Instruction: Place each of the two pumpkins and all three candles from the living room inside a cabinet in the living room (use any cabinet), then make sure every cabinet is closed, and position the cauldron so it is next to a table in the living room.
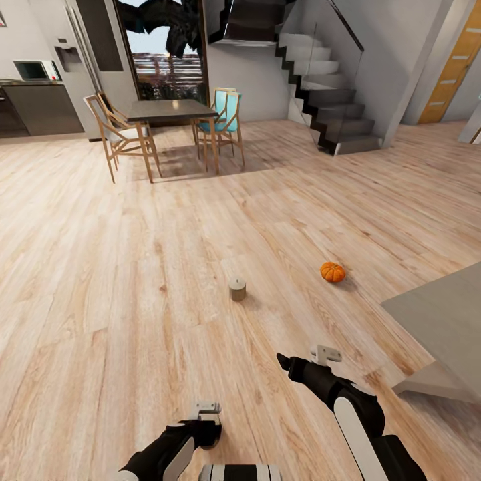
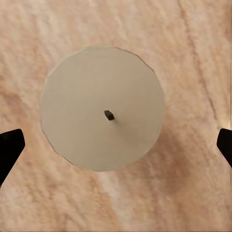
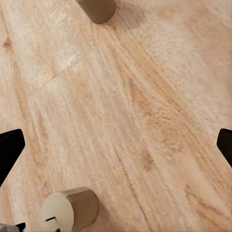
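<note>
Head view, left to right. A kitchen counter [image 1: 40,103] stands at the far left wall. Beside it, before a tall window [image 1: 164,50], a dark dining table [image 1: 170,110] is flanked by wooden chairs [image 1: 117,133], two with turquoise backs [image 1: 224,110]. A dark staircase [image 1: 331,100] rises at centre right, and an orange-panelled door [image 1: 454,67] stands at the far right.

On the wooden floor [image 1: 100,267], one candle [image 1: 237,288] stands upright near the middle of the view; a pumpkin [image 1: 332,272] rests on the floor to its right, well apart from it. The corner of a pale grey bench [image 1: 444,321] enters at the right edge.

The left claw [image 1: 207,427] is lowered near the floor at the bottom of the view; the right claw [image 1: 300,366] is held out ahead of it and to the right, above bare boards.

Left wrist view. The left claw looks straight down on a second candle [image 2: 102,108], whose dark wick [image 2: 109,115] shows at the centre of its round top. The two dark fingertips [image 2: 9,147] stand wide apart at either edge, clear of the candle: the claw is released.

Right wrist view. The fingertips [image 3: 8,150] of the right claw are likewise spread wide over bare floor, gripping nothing. One candle [image 3: 72,209] stands upright on the boards, and the base of another [image 3: 98,9] shows at the opposite edge, well apart from it.
</note>
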